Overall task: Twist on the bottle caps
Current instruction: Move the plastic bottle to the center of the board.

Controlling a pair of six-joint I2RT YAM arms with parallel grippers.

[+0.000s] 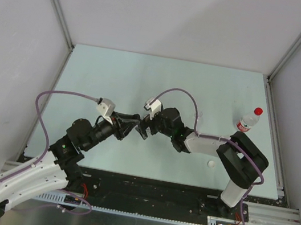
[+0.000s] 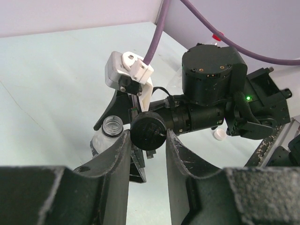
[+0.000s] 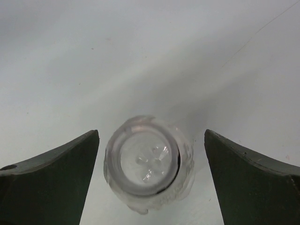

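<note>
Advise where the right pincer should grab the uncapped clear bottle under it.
Probably the round body below the shoulder, coming in mostly from the side: the uncapped bottle stands upright between the open right pincer, and its neck must stay free for the black cap.

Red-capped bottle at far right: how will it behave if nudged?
The bottle appears to stand upright, tall and narrow, so it would probably tip easily. It looks clear and maybe empty, so likely light. Round body: once down, it would probably roll.
</note>
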